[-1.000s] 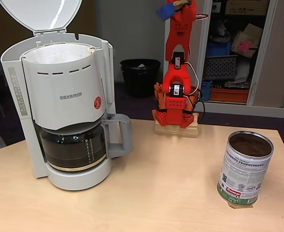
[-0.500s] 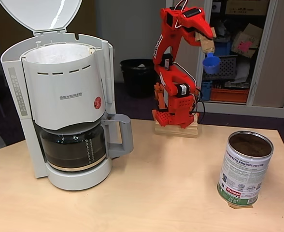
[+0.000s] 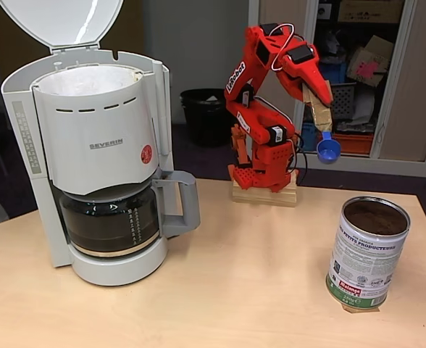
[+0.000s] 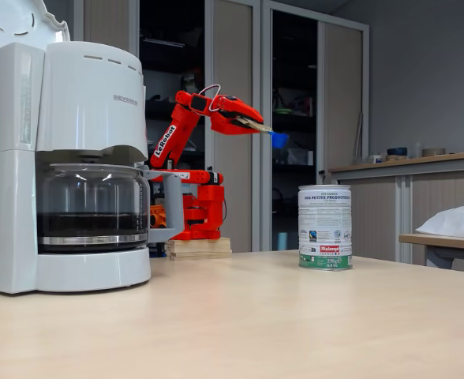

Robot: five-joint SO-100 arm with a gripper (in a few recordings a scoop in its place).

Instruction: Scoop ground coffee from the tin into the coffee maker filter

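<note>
Well above tin (image 3: 367, 251), gripper (image 3: 316, 104) aloft.

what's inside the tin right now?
The tin stands open; dark brown ground coffee sits a little below its rim. How deep the coffee goes is hidden by the metal wall. The blue scoop hangs above and behind, outside it.

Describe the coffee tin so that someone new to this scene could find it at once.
Start at the big white coffee maker on the left of the wooden table, then look across to the table's right edge. There stands the tin: a shiny open can with brown grounds inside, a white label, blue lettering and a green bottom band.
</note>
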